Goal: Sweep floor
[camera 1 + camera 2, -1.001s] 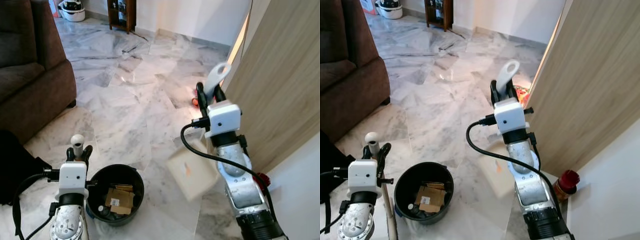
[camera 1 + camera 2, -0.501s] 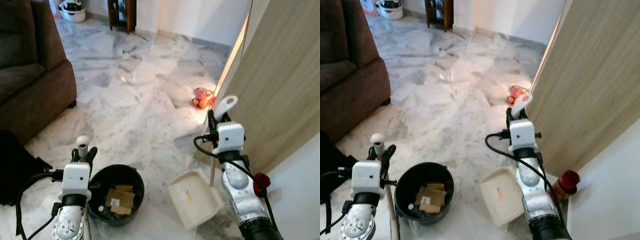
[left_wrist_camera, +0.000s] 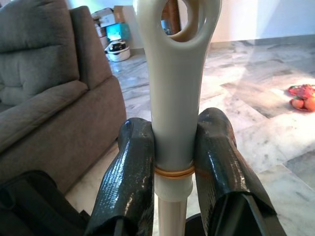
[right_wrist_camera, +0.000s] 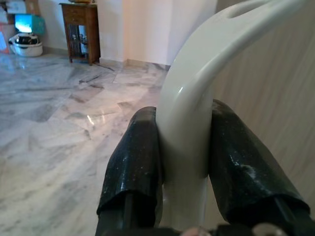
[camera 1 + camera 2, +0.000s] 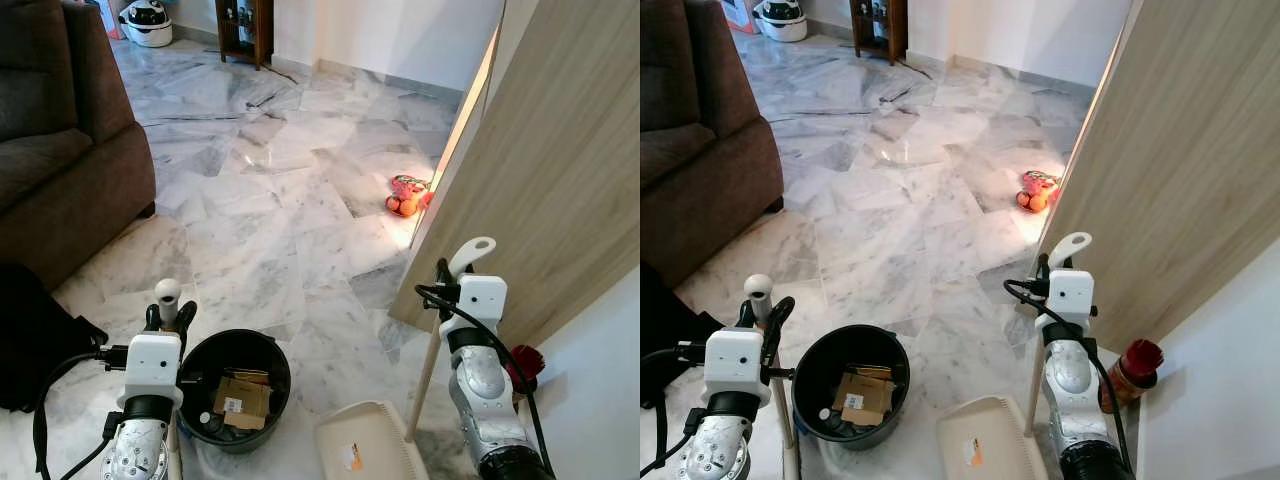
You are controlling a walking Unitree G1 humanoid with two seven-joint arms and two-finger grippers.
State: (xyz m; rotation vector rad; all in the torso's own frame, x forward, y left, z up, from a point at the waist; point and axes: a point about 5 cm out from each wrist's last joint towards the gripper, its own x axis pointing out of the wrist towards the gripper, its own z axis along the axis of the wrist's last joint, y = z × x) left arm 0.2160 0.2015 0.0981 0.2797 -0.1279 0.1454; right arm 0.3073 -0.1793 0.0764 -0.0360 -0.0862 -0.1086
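Marble floor (image 5: 280, 200), grey-veined and glossy, spreads ahead of me to a brown sofa (image 5: 60, 140) far off my left side and a pale wooden panel (image 5: 560, 180) rising just beside my right arm.

My right gripper (image 5: 447, 283) is raised at the end of a bent silver arm, its 2 black fingers (image 4: 135, 162) clamped on the white dustpan handle (image 5: 470, 255), just below the looped grip. From that hold the long pole slants down and toward my left, ending at the cream dustpan (image 5: 365, 450), which lies flat on the floor below and inward of this gripper, between my 2 arms.

My left gripper (image 5: 165, 317) points straight ahead on a nearly level forearm, its 2 fingers (image 3: 128, 182) closed tight on the grey broom handle (image 3: 174, 93), right under the hanging-hole end and just above an orange band. The handle's rounded tip stands above the fingertips.

Just to the right of my left gripper and lower sits a black bin (image 5: 235, 385) with cardboard scraps (image 5: 240, 398) inside. Well beyond my right gripper, at the foot of the wooden panel, lies a red net bag of oranges (image 5: 405, 195). A red-capped jar (image 5: 1132, 365) stands close behind my right arm. A black bag (image 5: 30, 330) lies outside my left arm.
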